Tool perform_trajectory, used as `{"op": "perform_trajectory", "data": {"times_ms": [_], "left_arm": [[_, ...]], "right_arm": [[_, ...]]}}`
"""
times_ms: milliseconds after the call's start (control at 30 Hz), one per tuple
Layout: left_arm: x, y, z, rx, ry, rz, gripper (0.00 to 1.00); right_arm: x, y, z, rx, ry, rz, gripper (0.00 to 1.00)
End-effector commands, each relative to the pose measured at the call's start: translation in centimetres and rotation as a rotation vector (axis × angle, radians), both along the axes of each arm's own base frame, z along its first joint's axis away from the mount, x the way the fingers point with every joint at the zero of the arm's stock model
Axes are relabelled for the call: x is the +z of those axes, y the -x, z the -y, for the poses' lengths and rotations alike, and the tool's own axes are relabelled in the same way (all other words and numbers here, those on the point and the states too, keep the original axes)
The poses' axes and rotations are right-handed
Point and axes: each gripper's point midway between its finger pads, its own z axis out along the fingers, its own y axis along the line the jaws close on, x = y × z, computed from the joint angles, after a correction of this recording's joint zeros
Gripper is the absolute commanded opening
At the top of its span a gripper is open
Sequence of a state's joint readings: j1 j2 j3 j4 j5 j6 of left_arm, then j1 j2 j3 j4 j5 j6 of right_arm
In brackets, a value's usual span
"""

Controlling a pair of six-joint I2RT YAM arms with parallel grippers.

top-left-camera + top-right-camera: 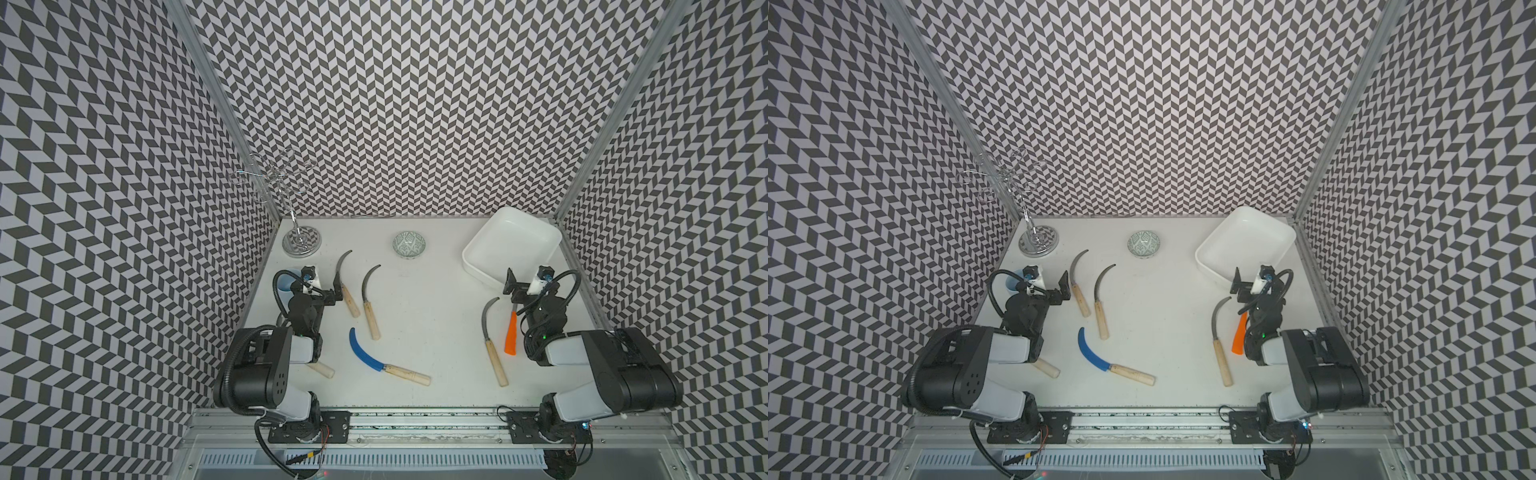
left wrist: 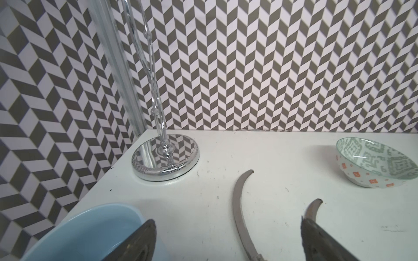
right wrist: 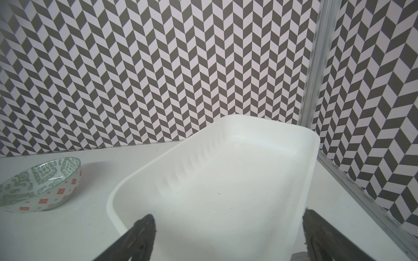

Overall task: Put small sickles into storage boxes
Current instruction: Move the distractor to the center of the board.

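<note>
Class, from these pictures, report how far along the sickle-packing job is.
Done: nothing; the white tray is empty. In hand: nothing; left gripper and right gripper are both open. Left: everything; five sickles and a sixth wooden handle under the left arm lie on the table.

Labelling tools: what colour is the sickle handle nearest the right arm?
Sickle handle is orange, clearest in a top view.

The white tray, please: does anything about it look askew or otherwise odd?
The white tray sits turned diagonally to the table edges in the far right corner, and it is empty; no damage or spill shows.
</note>
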State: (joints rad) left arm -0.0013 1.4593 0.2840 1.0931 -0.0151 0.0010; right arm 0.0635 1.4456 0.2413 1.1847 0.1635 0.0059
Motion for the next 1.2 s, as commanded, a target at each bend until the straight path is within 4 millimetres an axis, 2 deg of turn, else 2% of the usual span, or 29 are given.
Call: {"op": "perform_trajectory", "data": {"times_ms": [0,67,133,267,433,567,700,833,933,1000,1167], "left_arm": [[4.0,-0.2,0.4,0.056,-0.036,0.055,0.99],[6.4,0.0,1.7,0.051,-0.074,0.104,1.0],[8.1,-0.7,1.8,0.089,-0.016,0.084,1.0],[9.9,-1.4,1.2,0.164,0.166,0.023,1.0],[14.5,1.8,2.2,0.081,0.422,0.168,1.0],[17.3,3.1,3.0,0.03,0.574,0.146,1.0],[17.7,3.6,4.4,-0.023,0.701,0.041,1.0],[17.6,4.9,7.4,-0.17,0.82,-0.039,1.0],[18.5,6.2,9.6,-0.257,0.812,-0.084,0.99],[19.2,7.0,10.3,-0.284,0.794,-0.112,1.0],[20.8,9.3,11.6,-0.378,0.778,-0.183,1.0]], "right_arm": [[2.3,0.6,1.0,-0.072,-0.03,0.045,1.0],[3.2,1.2,1.3,-0.1,-0.057,0.055,1.0],[4.0,1.6,1.4,-0.118,-0.073,0.045,1.0],[5.9,1.9,1.4,-0.137,-0.117,0.005,1.0],[8.1,2.7,0.8,-0.124,-0.209,-0.009,1.0],[9.2,3.2,-0.3,-0.081,-0.231,-0.034,1.0],[10.2,3.8,-0.9,-0.061,-0.235,-0.026,1.0],[10.9,3.7,-2.0,-0.011,-0.257,-0.025,1.0],[11.9,3.3,-3.6,0.079,-0.276,-0.017,1.0],[12.4,2.4,-5.3,0.163,-0.27,-0.049,1.0],[11.0,-0.3,-11.4,0.364,-0.266,-0.233,1.0]]}}
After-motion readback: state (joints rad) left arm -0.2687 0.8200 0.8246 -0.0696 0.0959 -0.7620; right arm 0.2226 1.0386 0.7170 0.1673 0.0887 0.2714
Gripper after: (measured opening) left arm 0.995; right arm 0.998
